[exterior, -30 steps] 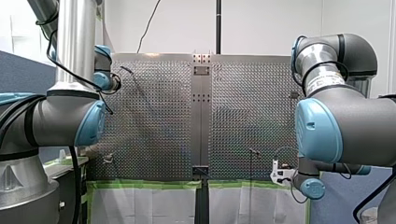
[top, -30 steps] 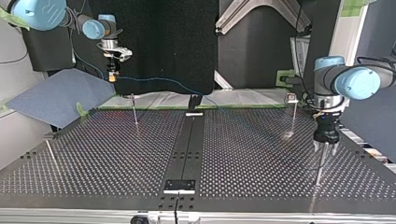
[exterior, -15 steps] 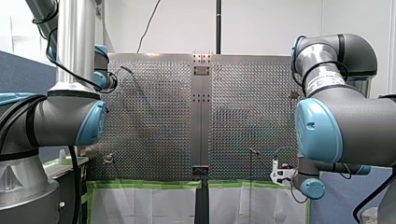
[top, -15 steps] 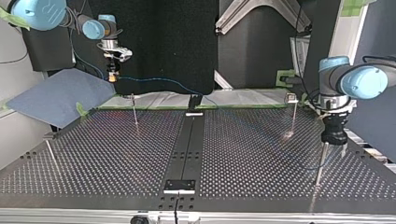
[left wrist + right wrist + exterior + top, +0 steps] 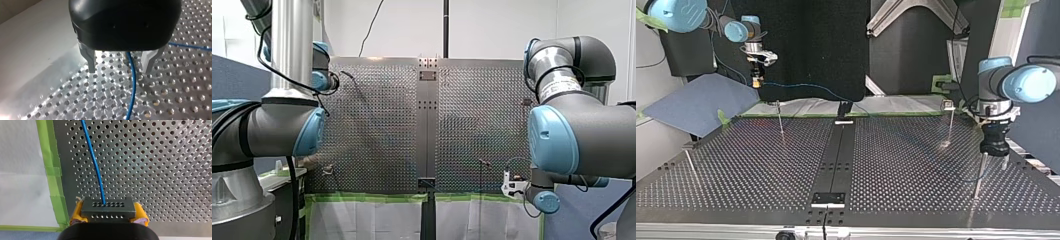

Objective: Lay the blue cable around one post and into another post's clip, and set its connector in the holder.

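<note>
In the right wrist view the yellow pads of my right gripper (image 5: 109, 216) are shut on a dark grey connector block (image 5: 108, 208). The blue cable (image 5: 95, 162) leaves it over the perforated table. In the top view this gripper (image 5: 756, 80) hangs high beyond the table's far left corner, and the cable (image 5: 808, 86) sags from it toward the middle. My left gripper (image 5: 120, 67) is open, its metal fingers (image 5: 91, 62) astride the cable (image 5: 132, 85) without touching it. In the top view it (image 5: 994, 159) hovers by the top of a thin post (image 5: 978, 175) at the near right.
Other thin posts stand at the far left (image 5: 780, 117) and the near left (image 5: 691, 165); one with a clip on top (image 5: 949, 120) stands at the far right. A black holder (image 5: 843, 110) sits on the centre strip's far end. Green tape (image 5: 53, 175) edges the table.
In the top view my left gripper has shifted to the right and slightly down, coming beside the near right post. My right gripper and the connector have stayed still.
</note>
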Controlling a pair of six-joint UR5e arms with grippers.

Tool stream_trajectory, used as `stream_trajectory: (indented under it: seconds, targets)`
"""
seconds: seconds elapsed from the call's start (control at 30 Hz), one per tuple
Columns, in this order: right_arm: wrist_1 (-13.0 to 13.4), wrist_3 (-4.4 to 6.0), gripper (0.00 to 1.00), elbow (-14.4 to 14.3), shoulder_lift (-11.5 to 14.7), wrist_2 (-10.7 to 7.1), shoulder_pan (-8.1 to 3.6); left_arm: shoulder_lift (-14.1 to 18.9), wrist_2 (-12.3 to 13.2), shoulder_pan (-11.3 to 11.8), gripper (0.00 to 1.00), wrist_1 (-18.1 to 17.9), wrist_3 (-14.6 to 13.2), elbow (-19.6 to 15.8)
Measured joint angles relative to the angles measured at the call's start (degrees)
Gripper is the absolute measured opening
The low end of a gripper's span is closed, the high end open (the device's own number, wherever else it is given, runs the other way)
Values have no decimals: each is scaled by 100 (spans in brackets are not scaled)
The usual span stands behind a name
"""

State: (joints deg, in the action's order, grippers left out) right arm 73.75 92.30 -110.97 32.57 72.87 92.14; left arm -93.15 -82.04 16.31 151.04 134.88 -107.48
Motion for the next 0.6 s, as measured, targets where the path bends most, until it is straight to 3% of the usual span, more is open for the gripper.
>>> stream_trajectory:
  seconds: [0.6]
  targets:
    - [0,0,0,-1,-1,0,2,223,-156,-79,91,285,-178,-14]
